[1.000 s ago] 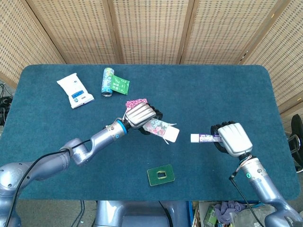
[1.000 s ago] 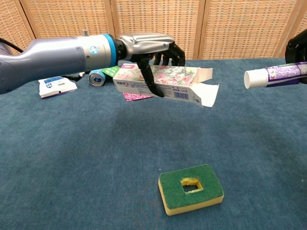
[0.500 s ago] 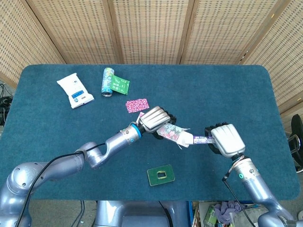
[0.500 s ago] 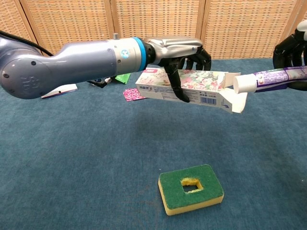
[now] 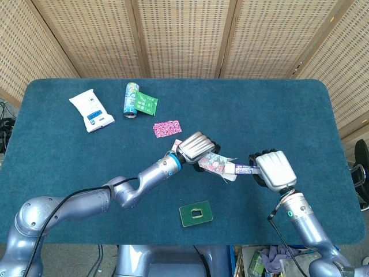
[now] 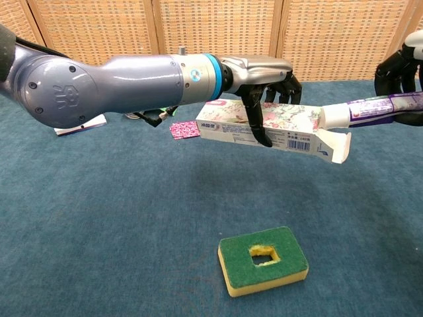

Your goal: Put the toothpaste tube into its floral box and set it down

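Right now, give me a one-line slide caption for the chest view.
Left hand holds the floral box level while the right hand noses the toothpaste tube into its open end.

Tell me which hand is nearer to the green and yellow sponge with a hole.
Left. The left hand, holding the floral box, hangs above and slightly left of the green and yellow sponge. The right hand, holding the toothpaste tube, is farther off to the right.

A staged robot test setup is showing here: a table (image 5: 277,104) is wearing teal carpet-like cloth, woven cane screens (image 5: 179,37) are standing behind it, well beyond the left hand (image 5: 196,147), and loose cables (image 5: 6,124) are lying at the edge.
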